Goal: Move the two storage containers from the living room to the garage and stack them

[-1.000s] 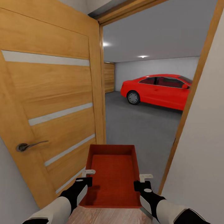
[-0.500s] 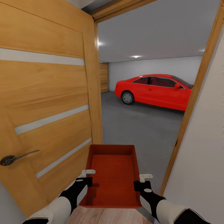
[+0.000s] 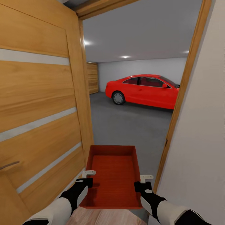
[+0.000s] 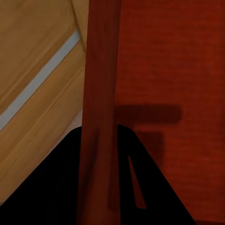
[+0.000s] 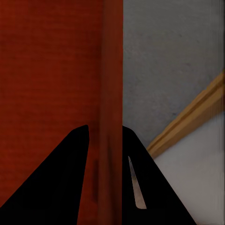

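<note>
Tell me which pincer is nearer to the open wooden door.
Left. The left pincer grips the storage container's wall on the side beside the wooden door; the right pincer grips the opposite wall, near the door frame.

Your two arms reach forward, near and low. The left gripper point(image 3: 88, 178) clamps the container's point(image 3: 114, 175) left wall. The right gripper point(image 3: 143, 183) clamps its right wall.

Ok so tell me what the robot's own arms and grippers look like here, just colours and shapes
Both arms have pale grey-white forearm shells that run into black wrist sections. The left gripper and right gripper each have a black body, with short off-white fingers that look angular and bracket-like. In the wrist views the fingers show as dark wedge shapes with a thin see-through slot in the right-hand one. No cables or markings are visible.
</note>
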You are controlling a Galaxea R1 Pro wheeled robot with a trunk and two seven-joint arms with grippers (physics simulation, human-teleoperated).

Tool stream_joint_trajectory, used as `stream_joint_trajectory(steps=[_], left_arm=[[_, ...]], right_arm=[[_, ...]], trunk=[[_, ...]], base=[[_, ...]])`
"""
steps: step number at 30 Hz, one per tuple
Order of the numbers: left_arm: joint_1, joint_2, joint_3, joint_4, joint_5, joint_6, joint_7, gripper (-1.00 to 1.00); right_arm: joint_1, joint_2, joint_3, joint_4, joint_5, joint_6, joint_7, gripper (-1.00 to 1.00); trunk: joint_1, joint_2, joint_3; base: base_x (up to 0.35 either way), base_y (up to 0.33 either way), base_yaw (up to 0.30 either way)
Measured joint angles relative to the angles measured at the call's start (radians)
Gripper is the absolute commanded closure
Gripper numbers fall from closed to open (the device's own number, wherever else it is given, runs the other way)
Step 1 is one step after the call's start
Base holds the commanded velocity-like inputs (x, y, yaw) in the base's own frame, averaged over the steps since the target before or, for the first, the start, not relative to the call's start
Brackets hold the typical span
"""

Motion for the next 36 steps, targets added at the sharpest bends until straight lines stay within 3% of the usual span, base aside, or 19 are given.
stream_joint_trajectory(steps=[13,36], left_arm=[[0.000,0.000,-0.001,0.000,0.001,0.000,0.000,1.00],[0.000,0.000,0.000,0.000,0.000,0.000,0.000,1.00]], right_arm=[[0.000,0.000,0.001,0.000,-0.001,0.000,0.000,1.00],[0.000,0.000,0.000,0.000,0.000,0.000,0.000,1.00]], trunk=[[0.000,0.000,0.000],[0.000,0.000,0.000]], base=[[0.104,0.029,-0.019],[0.046,0.028,-0.165]])
